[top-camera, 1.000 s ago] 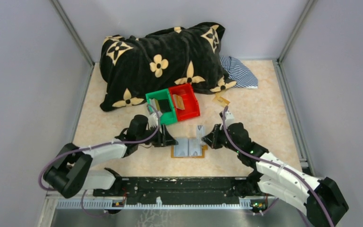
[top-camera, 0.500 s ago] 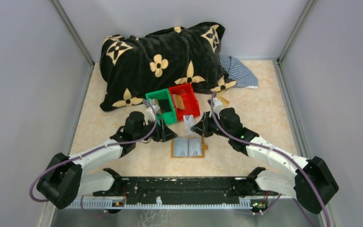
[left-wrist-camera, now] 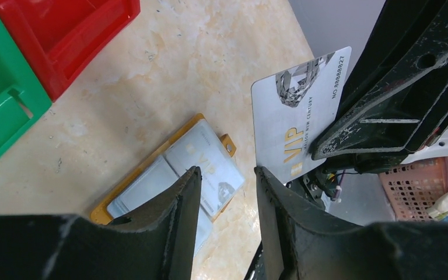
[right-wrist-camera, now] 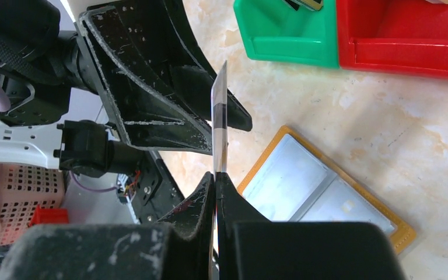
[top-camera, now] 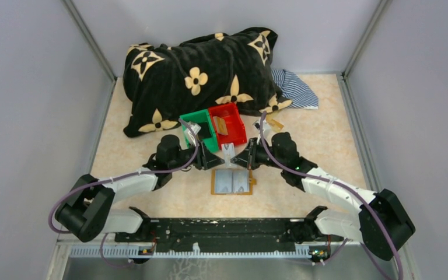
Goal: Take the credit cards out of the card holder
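Note:
The tan card holder [top-camera: 232, 182] lies open on the table with grey cards in its pockets; it also shows in the left wrist view [left-wrist-camera: 175, 172] and the right wrist view [right-wrist-camera: 321, 186]. My right gripper [top-camera: 246, 158] [right-wrist-camera: 215, 175] is shut on a silvery grey VIP credit card [top-camera: 227, 153] [left-wrist-camera: 294, 122] and holds it upright above the holder's far edge; the right wrist view shows the card edge-on [right-wrist-camera: 220, 111]. My left gripper [top-camera: 213, 160] [left-wrist-camera: 226, 175] is open and empty, its fingertips close beside the card, not around it.
A green bin [top-camera: 199, 131] and a red bin [top-camera: 228, 125] stand side by side just beyond the grippers; the red one holds a gold-tan card [top-camera: 220, 125]. A black flowered pillow [top-camera: 198, 76] and striped cloth [top-camera: 294, 87] lie behind. A small tan item [top-camera: 273, 123] lies right of the bins.
My right gripper has lifted the silver card off the holder and carried it left and further away. My left gripper has moved up and a little further away, towards the card.

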